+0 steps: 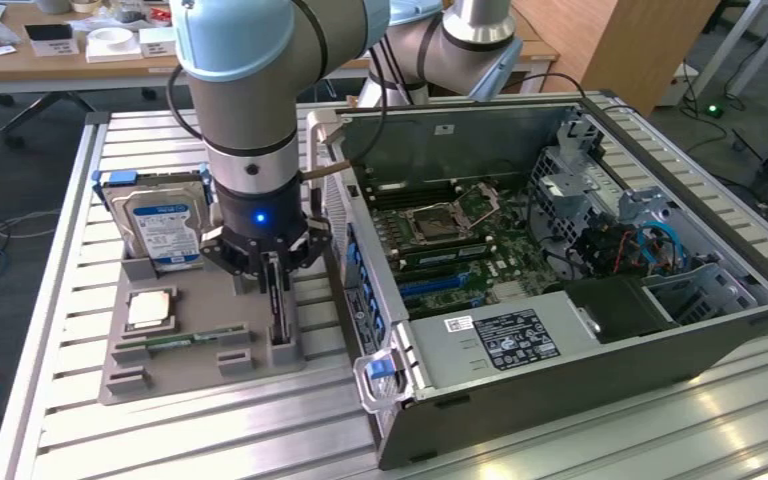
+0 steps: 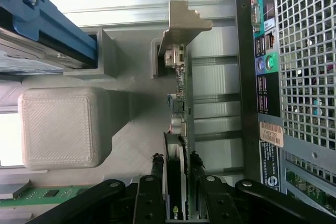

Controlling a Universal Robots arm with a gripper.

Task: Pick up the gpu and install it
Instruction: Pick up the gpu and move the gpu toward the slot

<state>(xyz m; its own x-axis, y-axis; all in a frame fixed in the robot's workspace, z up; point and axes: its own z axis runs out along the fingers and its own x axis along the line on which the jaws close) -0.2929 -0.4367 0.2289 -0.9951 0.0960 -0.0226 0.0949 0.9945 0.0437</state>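
Note:
The gpu (image 1: 277,312) stands on its edge in a slot of the grey holder tray (image 1: 197,372) at the exterior view's left, still seated there. In the wrist view the gpu (image 2: 182,103) is edge-on, with its green board, black cooler and silver end bracket (image 2: 181,24). My gripper (image 1: 272,278) has come straight down onto it. Its black fingers (image 2: 156,182) sit one on each side of the card and press against it, so the gripper (image 2: 176,184) is shut on the gpu.
The open PC case (image 1: 704,310) lies just to the exterior view's right of the tray, motherboard (image 1: 451,240) exposed. Its rear port panel (image 2: 268,66) is close beside the card. A hard drive (image 1: 164,225), a CPU (image 1: 151,310) and a RAM stick (image 1: 177,343) share the tray.

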